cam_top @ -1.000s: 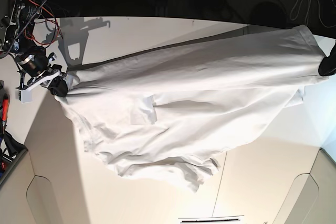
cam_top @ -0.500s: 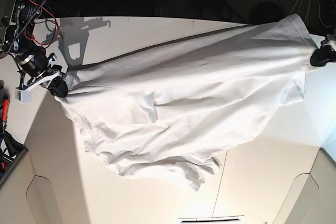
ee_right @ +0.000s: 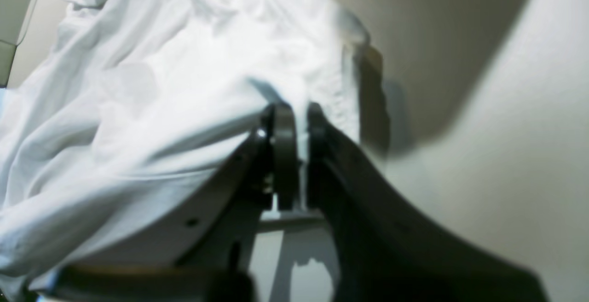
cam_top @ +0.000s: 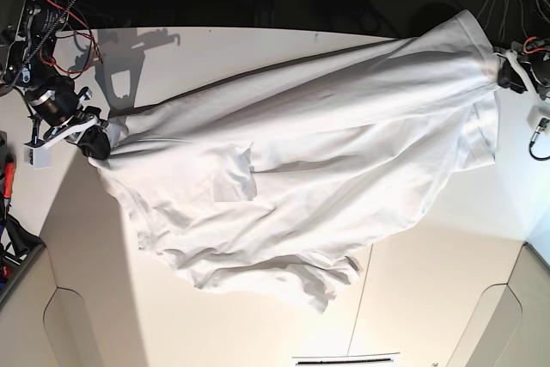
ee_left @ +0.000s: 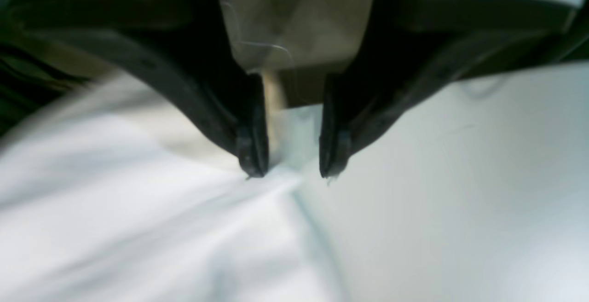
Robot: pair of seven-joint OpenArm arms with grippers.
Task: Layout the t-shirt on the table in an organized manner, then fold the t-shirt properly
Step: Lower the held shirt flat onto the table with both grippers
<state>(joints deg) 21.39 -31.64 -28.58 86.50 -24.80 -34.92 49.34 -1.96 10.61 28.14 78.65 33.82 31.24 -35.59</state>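
White table is carrying the t-shirt, stretched for laying out; right gripper is pinching one edge. Left gripper is standing parted at the other edge, so next it likely needs regripping

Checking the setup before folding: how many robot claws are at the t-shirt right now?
2. The right claw pinches the t-shirt at the base view's left edge; the left claw sits at its far right corner, jaws parted.

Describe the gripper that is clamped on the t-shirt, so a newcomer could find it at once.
Start from the white table with the white t-shirt stretched across it. Follow the cloth to its end at the base view's left edge, where the right gripper pinches a bunched corner beneath red wiring. Unlike the left gripper at the opposite end, whose jaws stand apart, this one is shut on the cloth.
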